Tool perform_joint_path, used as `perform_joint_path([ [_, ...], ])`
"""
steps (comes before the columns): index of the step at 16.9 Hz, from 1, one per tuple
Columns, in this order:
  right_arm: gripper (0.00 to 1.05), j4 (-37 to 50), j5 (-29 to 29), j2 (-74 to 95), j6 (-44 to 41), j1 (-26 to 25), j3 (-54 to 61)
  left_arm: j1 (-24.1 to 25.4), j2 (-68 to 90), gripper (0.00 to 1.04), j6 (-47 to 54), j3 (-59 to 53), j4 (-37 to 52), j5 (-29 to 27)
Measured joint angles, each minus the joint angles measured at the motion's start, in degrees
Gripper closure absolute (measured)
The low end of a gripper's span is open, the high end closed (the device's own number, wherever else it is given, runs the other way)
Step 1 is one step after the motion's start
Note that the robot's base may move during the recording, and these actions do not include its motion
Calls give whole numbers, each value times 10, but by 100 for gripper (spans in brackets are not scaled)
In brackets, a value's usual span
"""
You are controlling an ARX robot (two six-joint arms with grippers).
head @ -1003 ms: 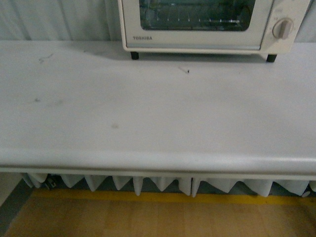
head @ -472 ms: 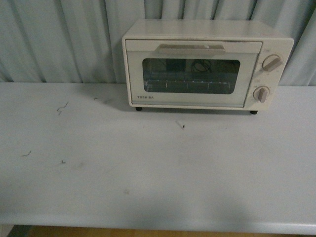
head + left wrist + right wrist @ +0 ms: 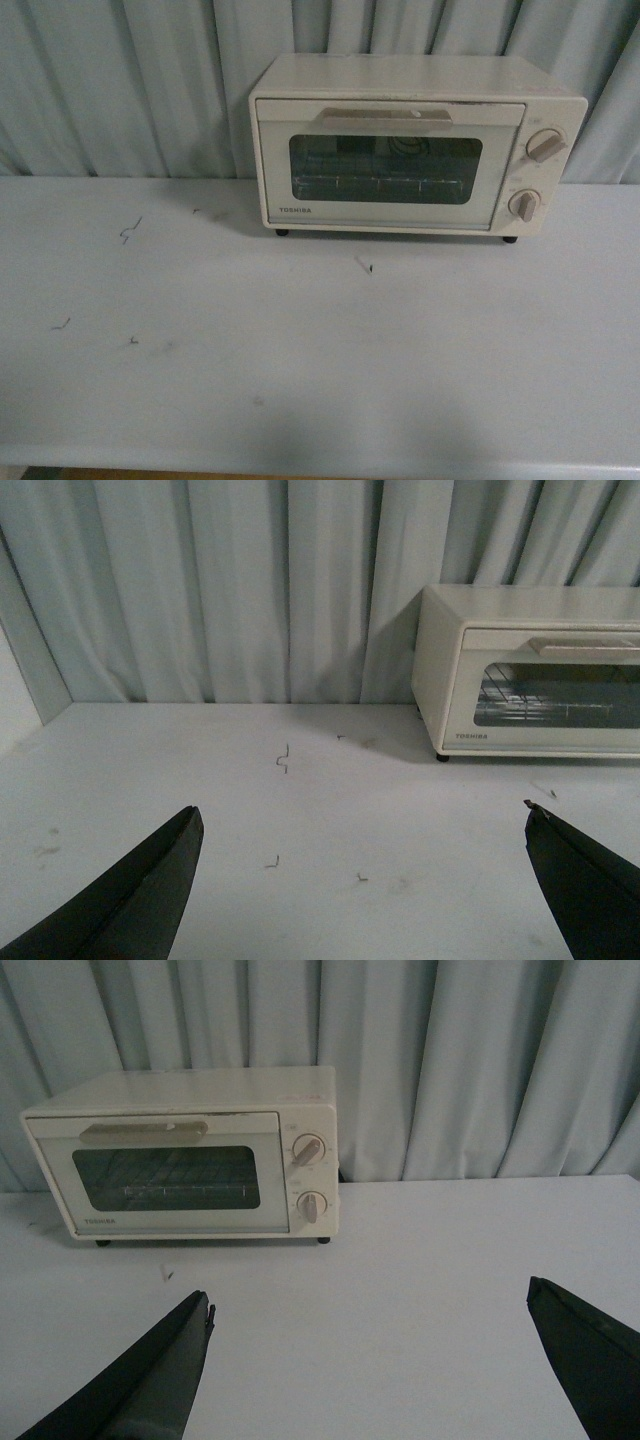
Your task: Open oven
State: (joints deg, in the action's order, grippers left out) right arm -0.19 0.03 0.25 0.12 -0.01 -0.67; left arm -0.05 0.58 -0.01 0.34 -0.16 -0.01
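Your oven (image 3: 400, 150), door (image 3: 385, 172) shut, well beyond both jaws, left gripper (image 3: 360, 810) and right gripper (image 3: 370, 1292) spread wide, oven's knob end cut off in left wrist view.

Left gripper (image 3: 358, 807) and right gripper (image 3: 370, 1290) hold fingers (image 3: 130, 900) spread wide.

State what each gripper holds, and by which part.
Nothing: the left gripper and the right gripper have jaws wide open and empty; the oven stands apart.
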Motion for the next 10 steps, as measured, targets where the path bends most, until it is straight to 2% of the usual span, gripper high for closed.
perform_joint_path([
  [10, 6, 0, 0, 0, 0, 0, 0, 0, 0, 7, 0, 0, 0, 0],
])
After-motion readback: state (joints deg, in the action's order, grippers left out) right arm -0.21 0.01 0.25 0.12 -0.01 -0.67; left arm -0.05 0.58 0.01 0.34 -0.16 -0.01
